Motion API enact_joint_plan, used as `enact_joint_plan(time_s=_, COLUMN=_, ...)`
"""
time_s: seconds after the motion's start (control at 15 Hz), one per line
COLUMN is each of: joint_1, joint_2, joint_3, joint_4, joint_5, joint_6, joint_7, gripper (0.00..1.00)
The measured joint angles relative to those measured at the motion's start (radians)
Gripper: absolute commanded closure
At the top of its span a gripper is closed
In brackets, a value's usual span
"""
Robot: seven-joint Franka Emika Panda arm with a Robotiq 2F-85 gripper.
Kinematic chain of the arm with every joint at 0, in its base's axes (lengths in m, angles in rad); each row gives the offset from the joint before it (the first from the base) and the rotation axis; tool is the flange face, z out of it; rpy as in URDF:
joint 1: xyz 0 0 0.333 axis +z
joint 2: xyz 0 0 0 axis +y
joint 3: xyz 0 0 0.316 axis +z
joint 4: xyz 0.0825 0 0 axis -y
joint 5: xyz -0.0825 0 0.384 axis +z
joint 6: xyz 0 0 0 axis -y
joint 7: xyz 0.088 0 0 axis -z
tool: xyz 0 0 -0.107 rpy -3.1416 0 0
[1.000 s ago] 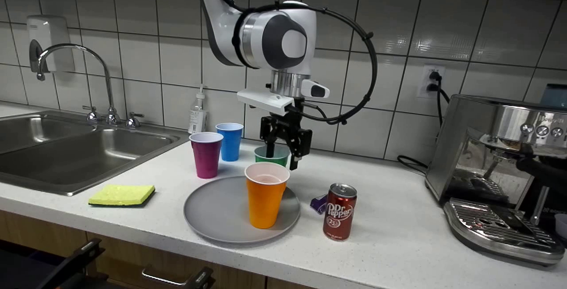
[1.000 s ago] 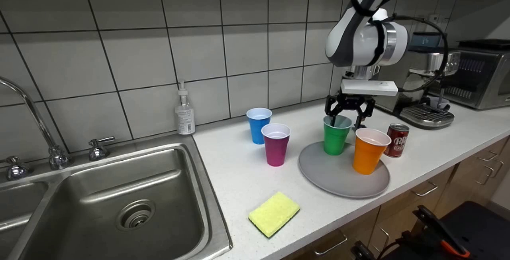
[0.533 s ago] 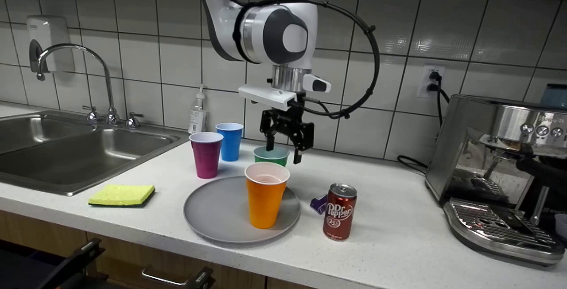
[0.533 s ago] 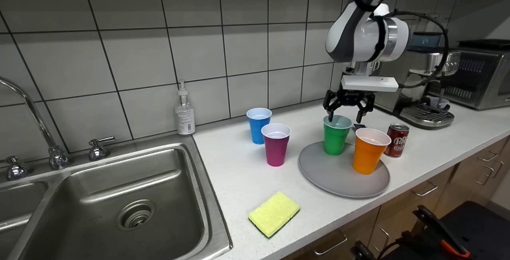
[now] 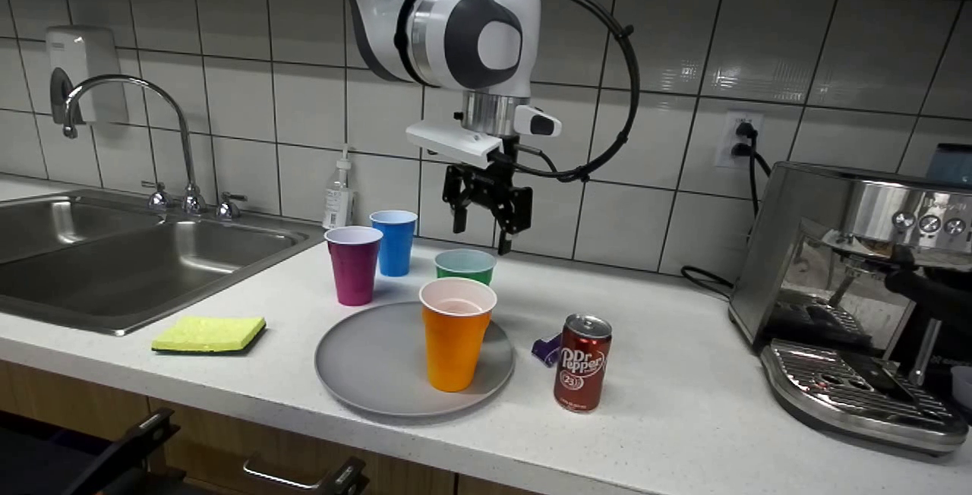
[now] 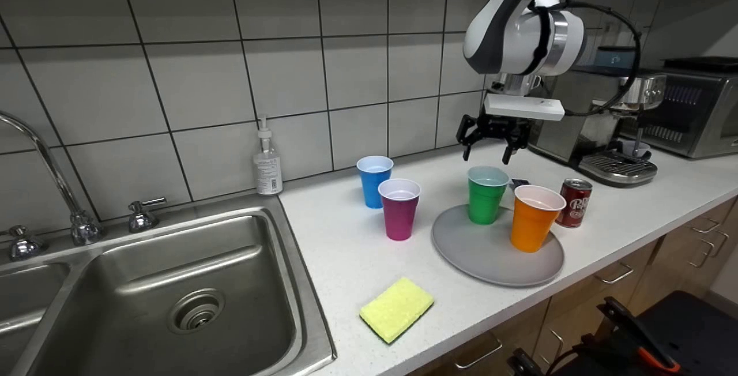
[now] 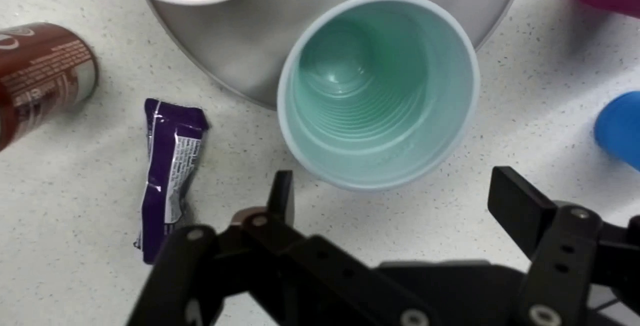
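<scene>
Wrist view alone: bottom inside green cup [image 7: 378, 91]

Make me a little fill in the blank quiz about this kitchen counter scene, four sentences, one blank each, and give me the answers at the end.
The gripper is ____ rather than shut and holds nothing.
The green cup shares the plate with the ____ cup.
The yellow sponge lies on the counter between the plate and the ____.
Lettering on the red can reads Dr ____.

Missing words: open; orange; sink; Pepper.
</scene>
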Motion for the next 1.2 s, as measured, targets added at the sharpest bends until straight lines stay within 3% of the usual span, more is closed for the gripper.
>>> enact_joint_plan(time_s=0.67, joint_1=0.02, joint_2=0.006, joint_3=0.088, joint_4=0.061, joint_5=0.073, joint_6=0.008, joint_7=0.002, gripper=0.0)
enact_joint_plan(time_s=1.2, joint_1=0.062, joint_2=0.074, joint_3=0.115, joint_4=0.128, joint_5=0.074, joint_6=0.03, joint_7=0.037, gripper=0.0)
